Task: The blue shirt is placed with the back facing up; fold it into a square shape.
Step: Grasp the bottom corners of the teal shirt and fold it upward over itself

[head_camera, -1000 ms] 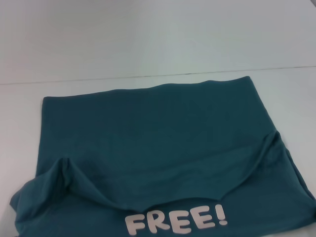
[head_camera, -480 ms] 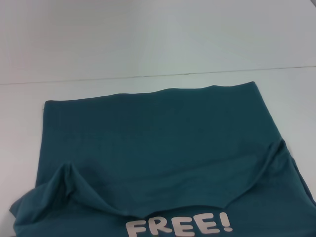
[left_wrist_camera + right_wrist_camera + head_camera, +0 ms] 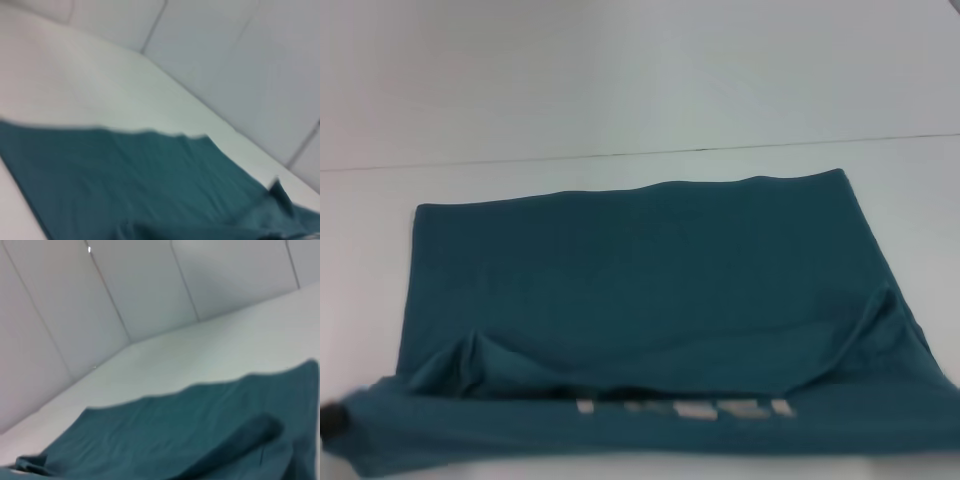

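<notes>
The blue shirt [image 3: 640,270] lies spread on the white table [image 3: 620,90], its far edge straight and flat. Its near edge is raised and turned over toward the far side, with a puffed fold at each end. A strip of the white print [image 3: 685,408] peeks out under that raised edge. The black tip of my left gripper [image 3: 330,420] sits at the shirt's near left corner, gripping the cloth. The left wrist view shows the flat teal cloth [image 3: 125,175]. A raised fold of the shirt [image 3: 250,432] shows in the right wrist view. My right gripper shows in no view.
Bare white table [image 3: 900,190] surrounds the shirt at the far side and to both sides. A pale panelled wall [image 3: 150,290] stands behind the table's far edge.
The shirt's near edge has risen and come over toward the far side, hiding most of the white "FREE!" print. The black left gripper tip has come into view at the near left corner.
</notes>
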Tool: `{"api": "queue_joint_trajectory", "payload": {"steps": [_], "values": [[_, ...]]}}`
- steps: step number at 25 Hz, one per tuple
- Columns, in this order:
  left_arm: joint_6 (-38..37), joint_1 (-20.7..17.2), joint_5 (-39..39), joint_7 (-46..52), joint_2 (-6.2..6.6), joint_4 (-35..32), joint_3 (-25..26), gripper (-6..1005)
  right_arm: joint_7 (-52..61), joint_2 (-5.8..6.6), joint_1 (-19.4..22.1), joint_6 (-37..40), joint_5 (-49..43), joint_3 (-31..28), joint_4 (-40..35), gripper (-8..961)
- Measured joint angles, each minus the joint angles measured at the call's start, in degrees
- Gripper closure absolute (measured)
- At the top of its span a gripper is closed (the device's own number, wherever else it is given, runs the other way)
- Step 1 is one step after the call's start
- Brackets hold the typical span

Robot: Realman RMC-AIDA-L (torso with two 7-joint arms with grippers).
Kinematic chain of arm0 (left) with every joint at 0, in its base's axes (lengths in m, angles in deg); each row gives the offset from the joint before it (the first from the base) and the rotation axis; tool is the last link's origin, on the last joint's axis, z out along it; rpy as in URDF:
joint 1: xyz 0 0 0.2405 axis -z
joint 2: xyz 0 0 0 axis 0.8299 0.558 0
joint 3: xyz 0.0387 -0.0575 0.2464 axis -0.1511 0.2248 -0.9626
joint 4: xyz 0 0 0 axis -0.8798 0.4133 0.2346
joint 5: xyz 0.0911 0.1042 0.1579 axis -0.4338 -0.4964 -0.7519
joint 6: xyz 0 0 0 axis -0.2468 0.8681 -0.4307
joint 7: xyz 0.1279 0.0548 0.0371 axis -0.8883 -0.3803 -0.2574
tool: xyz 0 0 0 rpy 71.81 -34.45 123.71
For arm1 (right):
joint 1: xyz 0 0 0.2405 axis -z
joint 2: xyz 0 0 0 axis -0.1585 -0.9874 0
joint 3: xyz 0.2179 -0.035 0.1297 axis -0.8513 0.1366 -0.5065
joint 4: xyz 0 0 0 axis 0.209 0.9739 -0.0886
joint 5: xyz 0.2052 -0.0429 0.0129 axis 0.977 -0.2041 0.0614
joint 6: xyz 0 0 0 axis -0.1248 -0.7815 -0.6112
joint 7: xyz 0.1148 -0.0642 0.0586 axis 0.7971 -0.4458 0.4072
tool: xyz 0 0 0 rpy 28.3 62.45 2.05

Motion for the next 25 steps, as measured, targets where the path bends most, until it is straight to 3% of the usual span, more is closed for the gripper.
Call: {"api": "queue_joint_trajectory", "payload": {"steps": [6,11,17,25], "values": [[5.3,6.2,3.0,0.3,2.35,3.7,2.0,960,0.9,-0.51,-7.7,-4.0,0.2,-6.3,0.1,933],[16.8,13.1,3.4,0.4,3.23,7.5,1.7,960,3.4,-0.61,-17.1,-13.3,0.0,-6.5,0.8,933],[34.3,20.4,3.7,-0.2,3.25,12.8,0.9,959,2.4,-1.16,-28.0,-29.2,-0.1,-6.0,4.1,934],[50.2,25.3,4.3,-2.0,2.05,16.2,-2.2,959,-6.8,-1.44,-39.6,-50.9,1.8,-5.2,12.1,934]]}}
